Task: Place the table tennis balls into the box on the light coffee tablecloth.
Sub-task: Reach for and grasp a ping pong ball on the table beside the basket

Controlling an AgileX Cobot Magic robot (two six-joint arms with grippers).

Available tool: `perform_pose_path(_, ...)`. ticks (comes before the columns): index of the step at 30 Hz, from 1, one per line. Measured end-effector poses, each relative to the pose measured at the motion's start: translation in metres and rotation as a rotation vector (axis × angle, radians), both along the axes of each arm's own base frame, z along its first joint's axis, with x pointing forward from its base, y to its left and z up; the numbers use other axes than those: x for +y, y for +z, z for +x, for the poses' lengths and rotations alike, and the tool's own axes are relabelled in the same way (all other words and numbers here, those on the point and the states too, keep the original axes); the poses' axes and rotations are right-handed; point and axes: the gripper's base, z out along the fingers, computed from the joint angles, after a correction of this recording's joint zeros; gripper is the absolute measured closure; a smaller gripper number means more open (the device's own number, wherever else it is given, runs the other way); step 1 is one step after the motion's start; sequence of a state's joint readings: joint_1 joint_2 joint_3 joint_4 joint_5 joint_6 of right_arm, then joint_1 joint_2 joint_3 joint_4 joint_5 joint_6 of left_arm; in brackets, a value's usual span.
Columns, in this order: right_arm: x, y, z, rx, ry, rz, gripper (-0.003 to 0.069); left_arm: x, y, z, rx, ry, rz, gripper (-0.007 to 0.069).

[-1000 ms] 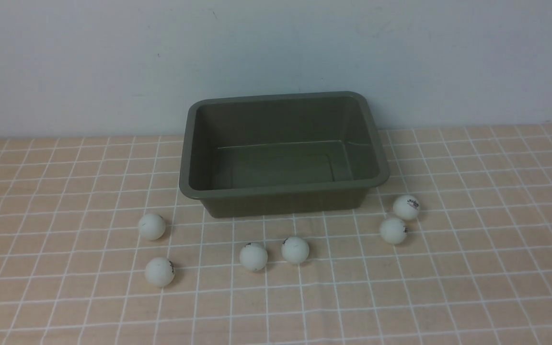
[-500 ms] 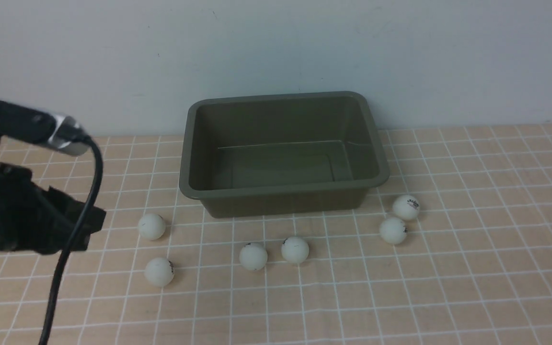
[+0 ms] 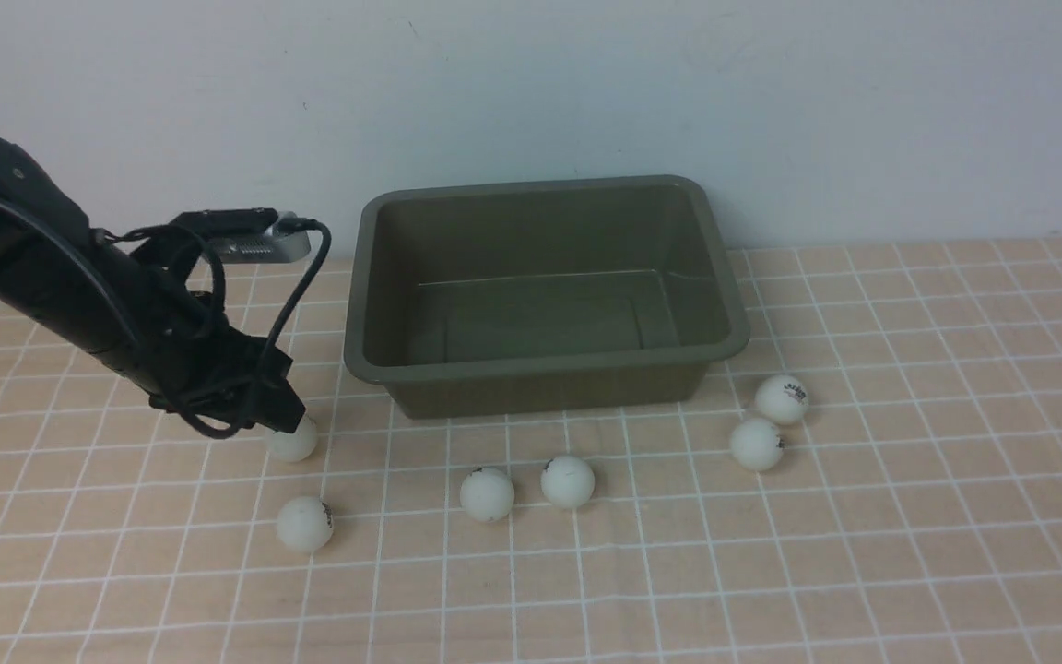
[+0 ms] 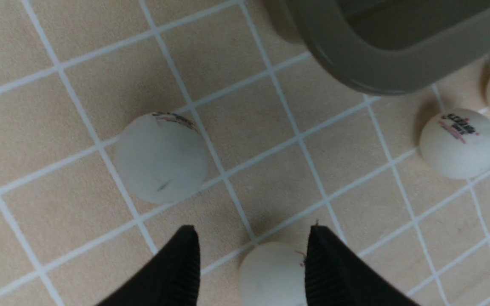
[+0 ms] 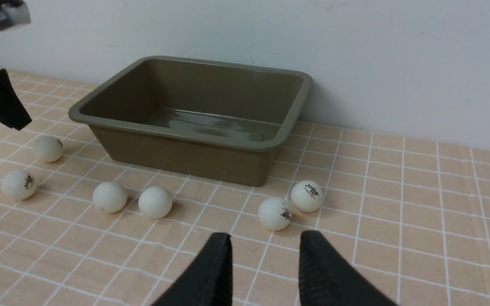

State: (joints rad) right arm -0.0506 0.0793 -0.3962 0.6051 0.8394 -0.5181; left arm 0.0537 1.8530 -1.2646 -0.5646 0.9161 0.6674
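The right gripper (image 5: 266,238), out of the front view, has its fingers apart with nothing between them. The left gripper (image 4: 251,231) hangs over the left part of the cloth (image 3: 909,553), its fingers also apart and empty. The coming move turns on which of two balls lies under those fingers, and that is hard to call. The wrist view frames the near left ball (image 3: 304,524) between the fingertips, closer to one finger than the other. The front view sets the fingertips over the far left ball (image 3: 294,446), so the gripper may simply be high above both. A ball has no long axis, so I judge any closing line will serve, provided the ball sits centred in the gap. For both of these balls the left arm is plainly the nearer one. The third ball (image 3: 487,493) and fourth ball (image 3: 568,480) lie side by side, out in front of the box. The fifth ball (image 3: 757,444) and sixth ball (image 3: 781,398) sit just beside each other off its near right corner, on the right arm's side. The box (image 3: 360,360) is empty, long side running left to right, and lies ahead and to the right of the left gripper. The cloth is flat and gridded, so a nudged ball would likely roll. Behind everything is a plain pale wall (image 3: 531,83).
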Motion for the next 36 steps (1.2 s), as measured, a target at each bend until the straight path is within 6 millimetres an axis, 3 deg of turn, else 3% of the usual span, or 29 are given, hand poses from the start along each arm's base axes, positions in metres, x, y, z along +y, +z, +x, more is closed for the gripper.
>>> perform_pose_path(9, 0.000, -0.001, 0.000, 0.008, 0.005, -0.002, 0.0447, 0.003, 0.019, 0.022, -0.066, -0.013, 0.032, 0.0334)
perform_pose_path(16, 0.000, -0.001, 0.000, 0.009, 0.005, -0.003, 0.0447, 0.010, 0.016, 0.020, -0.052, -0.053, 0.128, 0.0234)
perform_pose_path(20, 0.000, -0.001, 0.000, 0.009, 0.005, -0.003, 0.0447, 0.010, 0.016, 0.024, -0.082, -0.033, 0.123, 0.0221)
perform_pose_path(29, 0.000, -0.001, 0.000, 0.009, 0.005, -0.004, 0.0447, 0.006, -0.012, 0.031, -0.028, -0.042, 0.084, 0.0220)
perform_pose_path(36, 0.000, -0.001, 0.000, 0.009, 0.004, -0.005, 0.0447, -0.021, -0.031, 0.036, -0.030, -0.118, 0.144, 0.0220)
